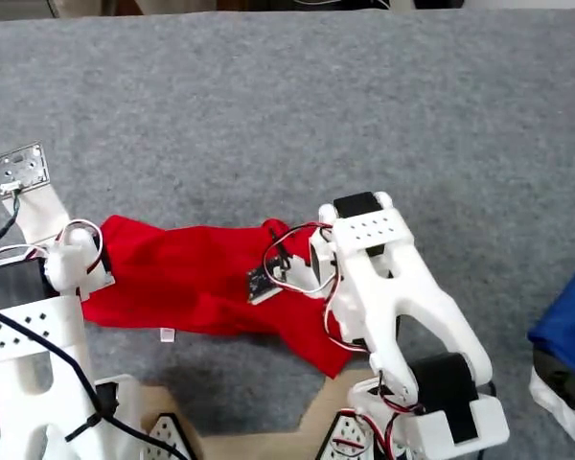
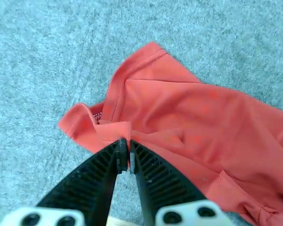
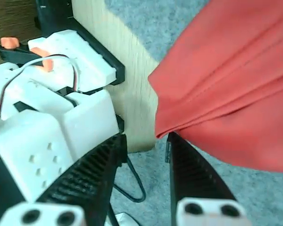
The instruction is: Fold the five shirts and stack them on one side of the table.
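Grey felt tabletop (image 1: 383, 115), wooden base board (image 1: 259, 433)

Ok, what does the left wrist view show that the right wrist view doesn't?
Only the left wrist view: the left gripper shut on a stitched edge of the crumpled red cloth shirt. Only the right wrist view: the right gripper open beside a bunched fold, a pale wooden board and a white arm base. Both: the red shirt and the grey felt table cover.

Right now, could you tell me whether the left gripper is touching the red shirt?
Touching. In the left wrist view the left gripper is shut on the edge of the red shirt, fabric pinched between its tips.
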Controlling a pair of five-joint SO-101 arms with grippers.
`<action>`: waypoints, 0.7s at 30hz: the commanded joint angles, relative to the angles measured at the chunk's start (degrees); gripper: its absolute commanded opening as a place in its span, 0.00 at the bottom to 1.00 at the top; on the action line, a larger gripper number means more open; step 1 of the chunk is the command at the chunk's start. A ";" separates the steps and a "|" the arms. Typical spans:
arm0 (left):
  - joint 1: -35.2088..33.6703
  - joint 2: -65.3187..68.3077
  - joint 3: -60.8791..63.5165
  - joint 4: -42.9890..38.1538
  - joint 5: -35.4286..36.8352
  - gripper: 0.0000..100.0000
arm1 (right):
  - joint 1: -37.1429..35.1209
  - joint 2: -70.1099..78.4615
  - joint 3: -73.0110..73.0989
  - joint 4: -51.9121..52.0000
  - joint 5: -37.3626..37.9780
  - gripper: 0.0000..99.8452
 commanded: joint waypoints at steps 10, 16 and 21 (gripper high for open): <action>-0.18 -0.22 -0.18 -1.05 0.44 0.02 | -2.15 0.13 4.35 -6.86 -2.11 0.13; -0.18 -0.22 -0.18 -1.05 0.44 0.02 | -5.14 0.13 5.58 -8.35 -5.63 0.03; -0.26 -0.22 -0.18 -1.05 0.26 0.02 | -4.88 -0.40 5.58 -8.09 -5.71 0.01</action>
